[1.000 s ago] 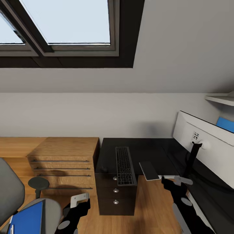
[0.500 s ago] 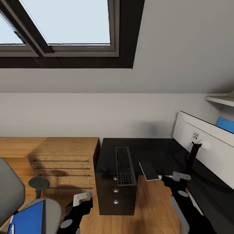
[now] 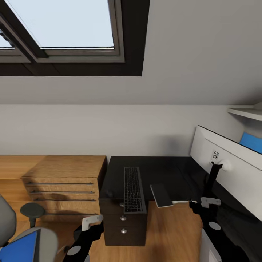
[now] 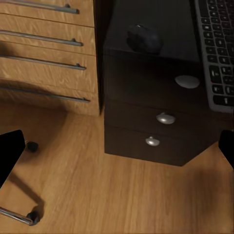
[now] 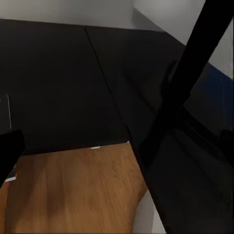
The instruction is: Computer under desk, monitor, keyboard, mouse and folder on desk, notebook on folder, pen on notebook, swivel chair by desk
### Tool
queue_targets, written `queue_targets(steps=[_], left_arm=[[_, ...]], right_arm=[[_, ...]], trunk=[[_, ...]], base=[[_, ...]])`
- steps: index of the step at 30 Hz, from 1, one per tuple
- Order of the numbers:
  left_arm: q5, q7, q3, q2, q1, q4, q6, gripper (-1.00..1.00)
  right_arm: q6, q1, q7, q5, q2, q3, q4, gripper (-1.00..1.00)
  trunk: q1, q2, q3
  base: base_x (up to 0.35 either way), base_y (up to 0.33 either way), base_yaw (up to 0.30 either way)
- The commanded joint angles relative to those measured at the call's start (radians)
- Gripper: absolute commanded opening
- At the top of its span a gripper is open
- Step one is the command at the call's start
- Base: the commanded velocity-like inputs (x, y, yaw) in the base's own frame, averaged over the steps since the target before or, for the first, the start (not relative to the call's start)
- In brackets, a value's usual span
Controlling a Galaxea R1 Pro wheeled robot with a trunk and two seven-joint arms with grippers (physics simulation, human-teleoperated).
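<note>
Desk (image 3: 163, 171) against the grey wall; keyboard (image 3: 132, 189) lying along its drawer end, reaching past the front edge; dark mouse (image 4: 144, 39) on the desk just beside the keyboard; notebook (image 3: 161, 195) overhanging the desk's front edge; monitor (image 3: 233, 171) standing on the desk's far wing; folder (image 3: 18, 249) on the swivel chair (image 3: 7, 222), well apart from the desk; left gripper (image 3: 91, 222) spread wide; right gripper (image 3: 208, 202) spread wide.

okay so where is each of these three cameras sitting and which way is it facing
Head view: on the robot's head, facing the desk and wall; left gripper and right gripper show.
Left wrist view: near the left gripper, facing the drawer unit; fingertips at the edges.
Right wrist view: facing the monitor stand.
Shared: the keyboard, head and left wrist views.
</note>
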Motion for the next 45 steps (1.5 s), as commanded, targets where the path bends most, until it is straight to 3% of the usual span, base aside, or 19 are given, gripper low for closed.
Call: queue_targets(steps=[1,10,14,20,21,31,36,40,41,45], left_arm=[[0.002,0.006,-0.001,0.0,-0.001,-0.001,0.005,1.0],[0.002,0.005,-0.001,0.002,-0.001,-0.002,0.005,1.0],[0.003,0.005,-0.001,0.002,-0.001,-0.003,0.005,1.0],[0.003,0.005,-0.001,0.003,-0.001,-0.007,0.006,1.0],[0.004,0.005,0.0,0.003,-0.001,-0.011,0.007,1.0],[0.006,0.003,0.003,0.004,-0.001,-0.057,0.011,1.0],[0.011,0.002,0.002,0.002,-0.001,-0.138,0.014,1.0],[0.052,0.002,0.002,0.003,0.004,-0.209,0.014,1.0],[0.072,0.002,0.003,0.004,0.013,-0.224,0.014,1.0],[0.087,0.001,0.004,0.006,0.02,-0.234,0.013,1.0]], right_arm=[[-0.014,-0.013,-0.003,-0.009,-0.008,0.004,0.018,1.0],[-0.04,-0.123,0.037,-0.009,-0.05,0.004,0.172,1.0],[-0.095,-0.18,0.044,-0.008,-0.064,0.004,0.278,1.0],[-0.151,-0.247,0.045,-0.011,-0.068,0.003,0.398,1.0],[-0.169,-0.28,0.043,-0.013,-0.069,0.002,0.445,1.0],[-0.186,-0.358,0.017,-0.021,-0.071,-0.007,0.531,1.0],[-0.187,-0.407,0.01,-0.024,-0.071,-0.013,0.595,1.0],[-0.187,-0.416,0.009,-0.037,-0.073,-0.045,0.61,1.0],[-0.187,-0.417,0.01,-0.061,-0.075,-0.081,0.614,1.0],[-0.189,-0.418,0.011,-0.085,-0.077,-0.119,0.622,1.0]], trunk=[[0.001,-0.001,-0.001],[0.001,-0.001,-0.001],[0.001,-0.001,-0.001],[0.001,-0.001,-0.001],[0.001,-0.001,-0.001],[0.001,-0.001,-0.001],[0.001,-0.001,-0.001],[0.001,-0.001,-0.001],[0.001,-0.001,-0.001],[0.001,-0.001,-0.001]], base=[[0.221,-0.241,0.0],[0.207,-0.217,0.0],[0.064,-0.065,0.0],[0.02,-0.02,0.0],[0.004,-0.004,0.0],[0.001,-0.001,0.0],[0.0,0.0,0.0],[0.0,0.0,0.0],[0.0,0.0,0.0],[0.0,0.0,0.0]])
